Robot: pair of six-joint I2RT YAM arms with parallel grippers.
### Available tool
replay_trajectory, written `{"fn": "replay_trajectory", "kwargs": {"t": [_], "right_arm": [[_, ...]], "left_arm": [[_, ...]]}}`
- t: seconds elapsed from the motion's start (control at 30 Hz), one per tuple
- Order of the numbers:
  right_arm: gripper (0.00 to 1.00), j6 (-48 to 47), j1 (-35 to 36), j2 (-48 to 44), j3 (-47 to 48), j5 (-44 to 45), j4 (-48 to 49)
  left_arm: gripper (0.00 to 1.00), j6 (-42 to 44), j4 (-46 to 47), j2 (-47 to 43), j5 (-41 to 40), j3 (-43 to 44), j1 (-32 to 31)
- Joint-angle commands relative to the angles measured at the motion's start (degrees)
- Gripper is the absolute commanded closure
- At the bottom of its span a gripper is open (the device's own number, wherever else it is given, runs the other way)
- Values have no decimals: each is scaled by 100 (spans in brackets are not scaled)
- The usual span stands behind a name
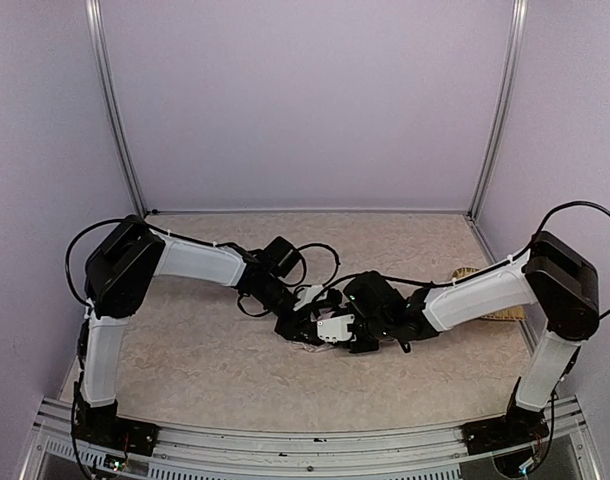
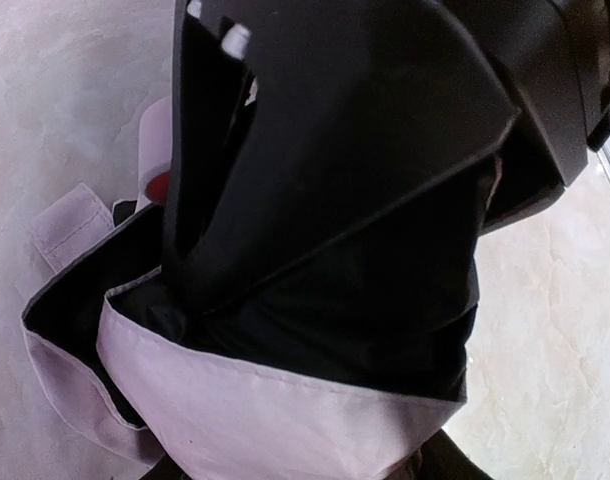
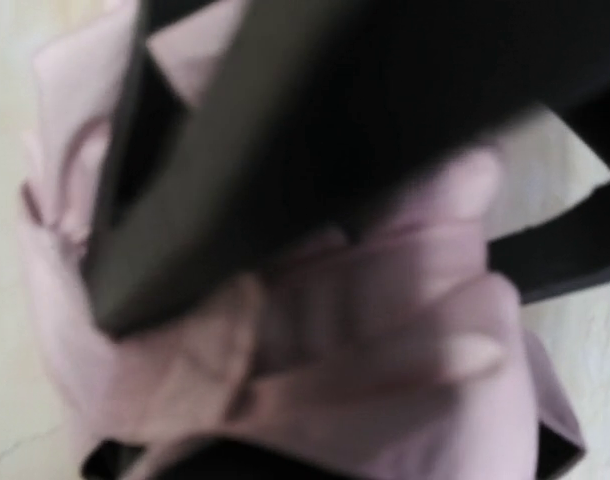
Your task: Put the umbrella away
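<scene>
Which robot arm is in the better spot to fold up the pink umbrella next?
Probably left: the left pincer sits in the umbrella's black-lined fold, strap right beside it. The right pincer's view is too blurred to judge.

two arms, two grippers, one umbrella, one mat

robot arms: two. the left arm [image 1: 195,262] is bolted at seven o'clock of the table [image 1: 205,360], the right arm [image 1: 475,295] at five o'clock.
grippers: two, one per arm. the left gripper [image 1: 307,318] and the right gripper [image 1: 347,330] are both at the table's middle.
umbrella [image 2: 265,410]: one, pink with black lining, bunched under both grippers.
straw mat [image 1: 468,273]: one, at three o'clock, partly under the right arm.
metal posts [image 1: 113,110]: two, at eleven and one o'clock.
table: one.
</scene>
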Motion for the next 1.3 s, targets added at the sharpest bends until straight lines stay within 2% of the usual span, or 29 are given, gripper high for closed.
{"fn": "replay_trajectory", "kwargs": {"t": [0.0,0.1,0.2,0.27,0.33,0.5,0.63,0.7,0.8,0.9,0.93,1.17,1.27], "right_arm": [[69,124,-97,380,-14,-407,-790],[73,261,-132,401,10,-521,-946],[74,385,-169,500,66,-759,-1055],[73,478,-229,584,112,-880,-1138],[67,558,-270,658,158,-986,-1238],[57,602,-316,823,291,-1176,-1580],[52,724,-405,1065,460,-1215,-1848],[61,777,-435,1144,478,-1231,-1857],[82,881,-484,1176,537,-1194,-1791],[92,953,-539,1012,510,-1070,-1528],[98,986,-568,913,491,-1004,-1398],[100,1243,-791,13,394,-577,-241],[100,1239,-831,-422,389,-304,119]], "left_arm": [[43,-11,-613,80,-122,-713,101],[35,-596,861,-495,105,-1259,344],[31,-1262,2784,-1216,426,-2110,484],[30,-1570,4021,-1664,453,-2772,525],[29,-1758,4792,-1954,638,-3237,628],[30,-1771,4395,-2080,558,-3290,832],[31,-1865,4587,-2320,432,-3644,878],[31,-1949,4711,-2418,339,-3775,878],[32,-2021,4910,-2530,154,-3959,885],[33,-2100,5205,-2694,15,-4179,887],[33,-2133,5341,-2757,4,-4260,900],[38,-2603,6341,-3106,-288,-4809,894],[43,-2791,6706,-3274,-205,-4964,827]]}}
